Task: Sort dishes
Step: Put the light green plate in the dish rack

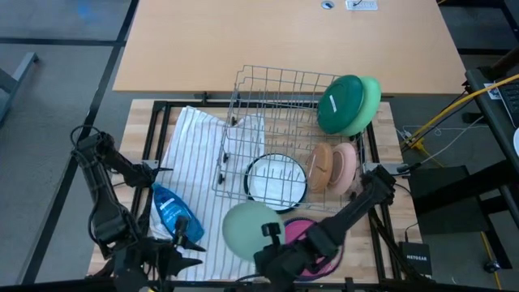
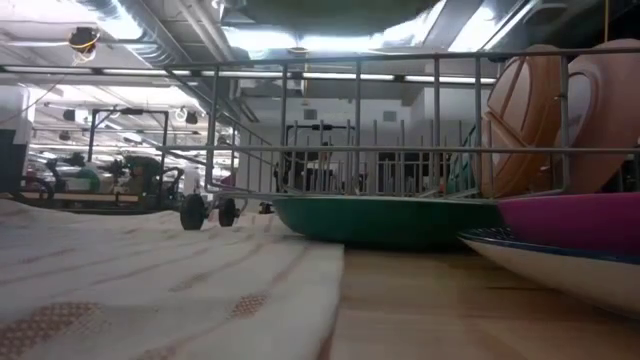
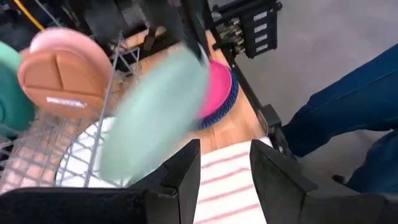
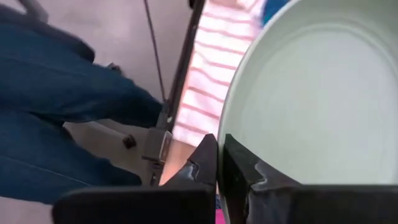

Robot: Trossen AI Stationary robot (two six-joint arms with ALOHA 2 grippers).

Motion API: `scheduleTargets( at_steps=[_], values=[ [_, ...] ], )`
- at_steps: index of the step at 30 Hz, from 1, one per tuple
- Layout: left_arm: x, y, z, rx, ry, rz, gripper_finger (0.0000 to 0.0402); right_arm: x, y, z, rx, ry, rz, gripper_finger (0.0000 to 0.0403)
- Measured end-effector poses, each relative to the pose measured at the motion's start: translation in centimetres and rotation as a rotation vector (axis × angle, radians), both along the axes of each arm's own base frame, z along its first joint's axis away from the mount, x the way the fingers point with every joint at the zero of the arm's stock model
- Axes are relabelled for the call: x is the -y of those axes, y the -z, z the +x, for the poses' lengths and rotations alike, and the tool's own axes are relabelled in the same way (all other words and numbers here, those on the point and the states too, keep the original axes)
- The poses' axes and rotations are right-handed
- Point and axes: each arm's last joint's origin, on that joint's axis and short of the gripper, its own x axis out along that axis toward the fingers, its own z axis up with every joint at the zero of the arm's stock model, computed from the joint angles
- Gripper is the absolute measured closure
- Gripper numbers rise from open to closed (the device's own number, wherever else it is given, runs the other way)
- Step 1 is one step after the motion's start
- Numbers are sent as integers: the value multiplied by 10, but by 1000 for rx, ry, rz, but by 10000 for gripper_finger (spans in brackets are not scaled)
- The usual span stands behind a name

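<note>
From above, the right gripper point(image 1: 272, 237) is at the near edge of the table and has hold of the sage plate point(image 1: 251, 229) by its rim. The plate sits just to the left of the gripper, and it is tipped up, not lying flat. Right beside it, under the arm, is the magenta dish point(image 1: 302, 235). Just past the plate is the grey wire rack point(image 1: 276, 105), with a white dish point(image 1: 276, 180) under its near end, a tan plate point(image 1: 322, 167) and a peach plate point(image 1: 346, 166) standing on edge, and a dark green plate point(image 1: 340, 103) with a light green one point(image 1: 370, 99) behind it at the far corner. The left gripper point(image 1: 182, 243) waits at the near left corner, over the striped towel point(image 1: 195, 154), next to the blue soap bottle point(image 1: 169, 209).

From table height, neither gripper shows. A green dish point(image 2: 385, 218) rests on the table in front of the rack, and the magenta dish sits inside a white one at the right.

From the left wrist, that arm's two fingers point(image 3: 183, 171) are apart with nothing between them. The sage plate hangs in the air ahead of them, blurred.

From the right wrist, the two fingers point(image 4: 208, 165) are squeezed tight on the edge of the sage plate, and its wide face stretches away from them. A person's blue trouser leg point(image 4: 56, 106) is close by.

I think the right arm is the one to move this plate, since it already has it. The rack lies straight ahead, so the plate's thin edge should go in first.
</note>
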Motion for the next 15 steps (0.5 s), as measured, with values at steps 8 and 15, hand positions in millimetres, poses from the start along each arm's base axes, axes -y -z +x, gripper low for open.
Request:
scheduleTargets(
  at_steps=[8,15],
  values=[
    [-2,3,-3,2,-44,32,273,6,-48,-58,96,168,-68,394],
    [-3,2,-2,17,-62,35,273,15,-77,-114,250,356,-222,393]
  ],
)
